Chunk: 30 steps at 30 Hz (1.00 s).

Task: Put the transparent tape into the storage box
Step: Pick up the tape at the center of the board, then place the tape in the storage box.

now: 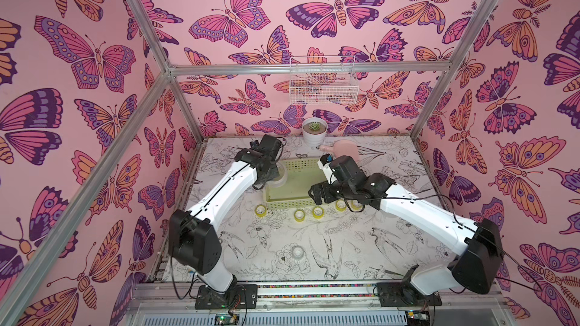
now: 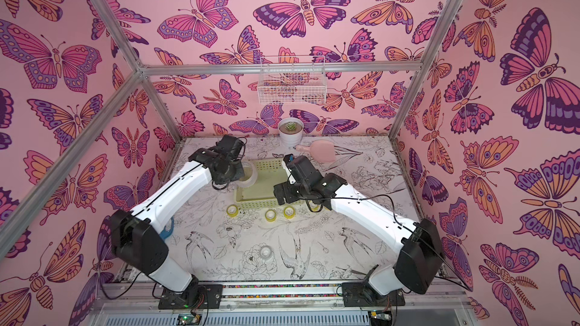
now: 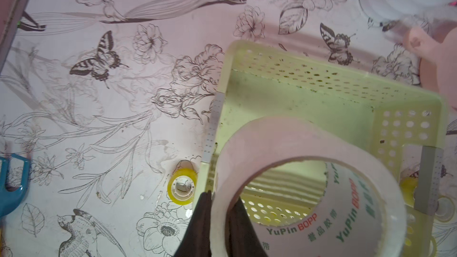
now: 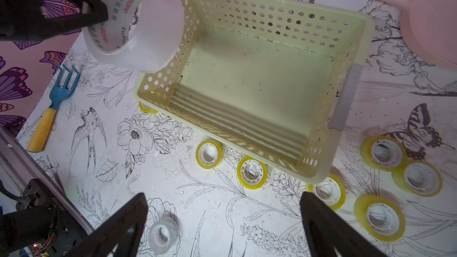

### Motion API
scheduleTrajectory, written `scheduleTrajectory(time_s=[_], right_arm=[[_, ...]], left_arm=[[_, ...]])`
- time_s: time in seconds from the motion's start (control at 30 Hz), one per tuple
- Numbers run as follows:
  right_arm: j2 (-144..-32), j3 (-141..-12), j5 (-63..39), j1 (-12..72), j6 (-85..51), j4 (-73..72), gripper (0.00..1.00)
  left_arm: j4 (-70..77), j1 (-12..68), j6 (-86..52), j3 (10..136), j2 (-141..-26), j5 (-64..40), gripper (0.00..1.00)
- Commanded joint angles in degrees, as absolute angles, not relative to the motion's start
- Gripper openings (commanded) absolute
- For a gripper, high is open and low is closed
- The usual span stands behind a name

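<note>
Clear tape roll (image 3: 284, 142), pinched by left hand (image 3: 219, 205), overhangs storage box (image 4: 247, 13).

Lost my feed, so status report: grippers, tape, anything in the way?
Left gripper shut on large clear tape roll, above storage box rim. Right gripper open, empty. Box empty; small yellow rolls outside it. Nothing blocking the box.

On my feed, pink wallpaper (image 1: 266, 1) with big orange and purple butterflies covers all three walls. Silver metal bars (image 1: 219, 69) frame the cell. A white wire basket (image 1: 323, 89) hangs on the back wall, above a small potted plant (image 1: 314, 133). The bench (image 1: 361, 239) has a white cover inked with black flowers and birds. The light is soft and even.
</note>
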<state>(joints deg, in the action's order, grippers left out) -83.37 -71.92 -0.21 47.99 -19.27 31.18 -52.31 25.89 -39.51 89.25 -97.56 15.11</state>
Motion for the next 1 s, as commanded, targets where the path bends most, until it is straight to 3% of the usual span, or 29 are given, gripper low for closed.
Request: scheduleTrajectory(time_s=[0.0, 0.67, 0.83, 0.87, 0.97], right_arm=[[-80.86, -70.65, 2.92, 47.64, -20.32, 32.98, 0.99], [-77.87, -67.96, 4.48, 47.46, -20.96, 33.31, 0.99], [-78.19, -68.11, 4.46, 47.46, -21.18, 33.40, 0.99], [-78.14, -68.16, 4.76, 47.46, -21.28, 33.42, 0.99], [-77.88, -67.99, 5.62, 47.46, -21.51, 33.40, 0.99]], left_arm=[[-53.23, 26.85, -38.69, 92.28, -101.71, 13.73, 0.00], [-55.89, 27.07, -40.44, 88.25, -112.66, 14.59, 0.01], [-56.94, 27.07, -40.39, 87.63, -113.08, 15.66, 0.06], [-57.04, 27.07, -40.35, 87.46, -113.16, 15.47, 0.08], [-57.34, 27.07, -40.56, 87.36, -112.91, 14.53, 0.33]])
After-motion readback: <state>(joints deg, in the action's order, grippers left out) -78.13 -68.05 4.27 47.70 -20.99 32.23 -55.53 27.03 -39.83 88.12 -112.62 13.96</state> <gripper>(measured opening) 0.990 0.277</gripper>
